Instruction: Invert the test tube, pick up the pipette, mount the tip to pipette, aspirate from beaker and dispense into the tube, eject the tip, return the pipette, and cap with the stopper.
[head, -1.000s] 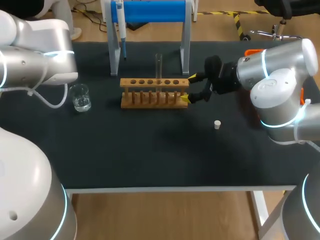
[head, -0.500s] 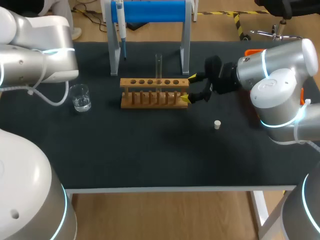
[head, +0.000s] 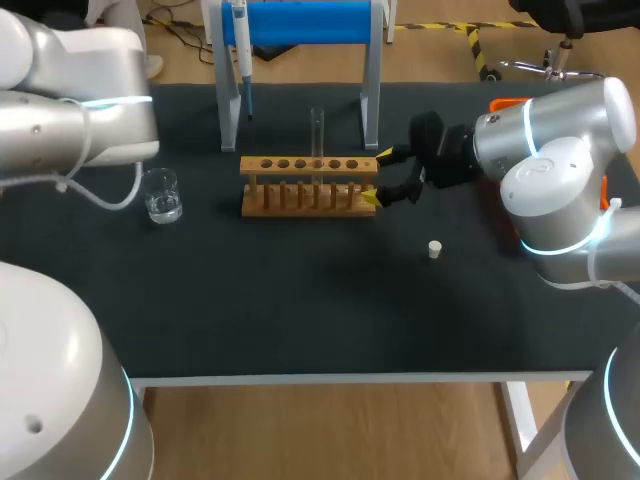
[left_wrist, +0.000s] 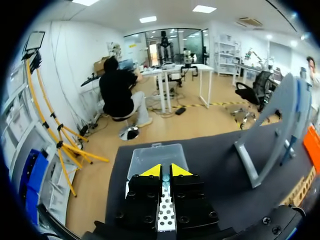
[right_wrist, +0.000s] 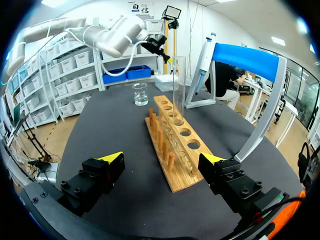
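Wooden rack (head: 310, 186): lies lengthwise across the middle of the black table (head: 300, 310), just in front of the blue-topped stand (head: 300, 22). A row of holes runs along its top rail.

Test tube (head: 317, 135): clear glass, standing upright in a rack hole a little right of centre. It rises well above the rail.

Right gripper (head: 377, 176): your fingers here are spread wide and hold nothing. In the head view the yellow tips flank the rack's right end, one by the back corner and one by the front. The right wrist view shows a gap on each side — neither tip touches the wood.

Tube against right gripper: ahead of the spread fingers, part-way along the rack and well clear of both tips.

Left gripper (left_wrist: 162, 172): fingers nearly closed, with a thin item gripped between them. It is held off the table at the far left, with a clear plastic box (left_wrist: 156, 155) just ahead of the tips — tube and rack are well apart from it.

Pipette (head: 243, 60): hangs on the stand's left side, narrow end down, away from both of your grippers.

Beaker (head: 160, 195): clear glass, standing left of the rack, beside the left arm (head: 70, 110).

Stopper (head: 435, 249): small and white, lying on the bare table right of the rack and nearer the front edge than the right gripper. It is near the right arm (head: 560, 170) and touches nothing.
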